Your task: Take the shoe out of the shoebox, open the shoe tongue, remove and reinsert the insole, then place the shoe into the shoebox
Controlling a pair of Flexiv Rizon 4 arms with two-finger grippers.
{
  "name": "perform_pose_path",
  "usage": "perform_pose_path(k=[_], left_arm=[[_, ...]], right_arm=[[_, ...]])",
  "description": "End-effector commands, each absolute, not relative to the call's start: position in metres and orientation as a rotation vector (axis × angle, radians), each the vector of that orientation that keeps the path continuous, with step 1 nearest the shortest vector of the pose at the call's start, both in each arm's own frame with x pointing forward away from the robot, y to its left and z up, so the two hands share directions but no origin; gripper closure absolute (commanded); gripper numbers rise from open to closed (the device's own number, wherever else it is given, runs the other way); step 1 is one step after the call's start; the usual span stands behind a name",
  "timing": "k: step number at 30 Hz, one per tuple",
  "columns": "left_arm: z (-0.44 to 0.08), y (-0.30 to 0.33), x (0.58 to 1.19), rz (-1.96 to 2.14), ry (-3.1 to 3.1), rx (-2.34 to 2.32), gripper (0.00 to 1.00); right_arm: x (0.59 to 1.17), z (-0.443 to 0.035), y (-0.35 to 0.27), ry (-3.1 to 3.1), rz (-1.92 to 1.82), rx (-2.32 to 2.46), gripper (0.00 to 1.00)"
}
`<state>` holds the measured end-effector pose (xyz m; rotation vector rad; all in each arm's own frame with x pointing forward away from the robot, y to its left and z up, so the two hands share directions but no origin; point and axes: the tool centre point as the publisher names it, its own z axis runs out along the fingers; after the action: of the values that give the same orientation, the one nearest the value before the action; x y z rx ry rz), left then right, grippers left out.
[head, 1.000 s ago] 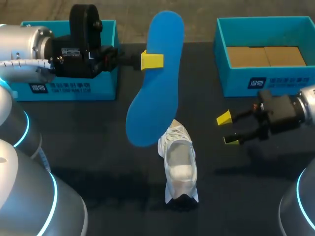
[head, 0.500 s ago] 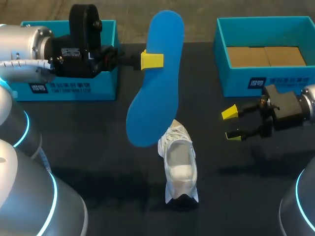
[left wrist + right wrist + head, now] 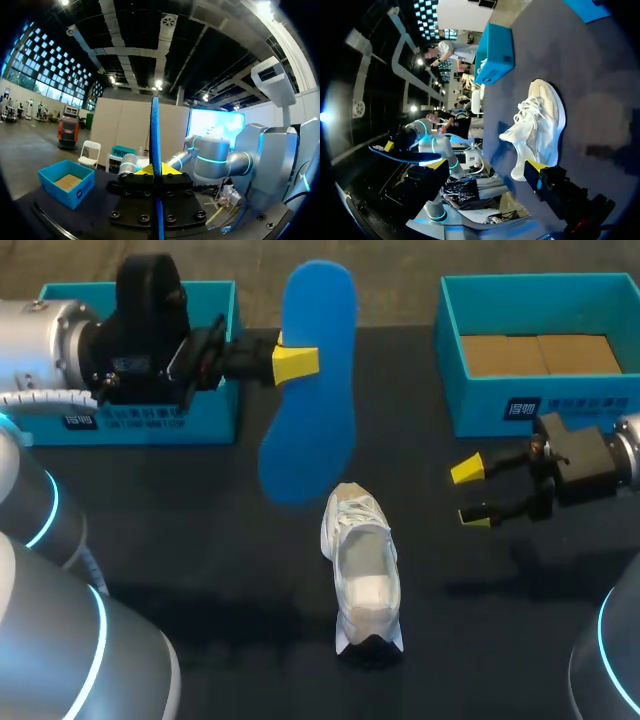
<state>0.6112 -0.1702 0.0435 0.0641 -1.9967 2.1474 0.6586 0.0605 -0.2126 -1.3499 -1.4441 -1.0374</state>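
Note:
A blue insole (image 3: 312, 380) hangs in the air above the table, with my left gripper (image 3: 295, 363) shut on its upper part. In the left wrist view the insole (image 3: 155, 130) stands edge-on between the yellow tips of the left gripper (image 3: 156, 170). The white shoe (image 3: 362, 570) lies on the black table below the insole, its opening facing up. My right gripper (image 3: 470, 493) hovers open to the right of the shoe, holding nothing. From the right wrist, the shoe (image 3: 540, 125) lies ahead of the open right gripper (image 3: 487, 167), and the held insole (image 3: 405, 155) shows beyond it.
A teal shoebox (image 3: 540, 290) with a brown cardboard floor stands at the back right. A second teal box (image 3: 215, 300) sits at the back left, partly hidden by my left arm. Bare black tabletop lies around the shoe.
My left arm has carried the insole a little left and away from the shoe, turning it more upright. The right gripper drew back slightly to the right, still open.

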Motion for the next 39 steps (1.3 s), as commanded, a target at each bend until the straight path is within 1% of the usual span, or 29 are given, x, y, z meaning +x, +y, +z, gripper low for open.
perform_pose_path(k=[1, 13, 25, 39], left_arm=[[0.038, -0.163, 0.606, 2.231, -2.048, -0.017, 1.0], [0.017, -0.16, 0.612, 2.439, -2.317, -0.468, 1.0], [0.01, -0.154, 0.613, 2.543, -2.359, -0.877, 1.0], [0.01, -0.154, 0.613, 2.543, -2.359, -0.877, 1.0]], right_arm=[[0.663, -0.21, 0.066, -1.431, -1.044, -1.335, 0.0], [0.677, -0.188, 0.073, -1.378, -1.05, -1.258, 0.0], [0.683, -0.181, 0.076, -1.359, -1.055, -1.259, 0.0], [0.683, -0.181, 0.076, -1.359, -1.055, -1.259, 0.0]])
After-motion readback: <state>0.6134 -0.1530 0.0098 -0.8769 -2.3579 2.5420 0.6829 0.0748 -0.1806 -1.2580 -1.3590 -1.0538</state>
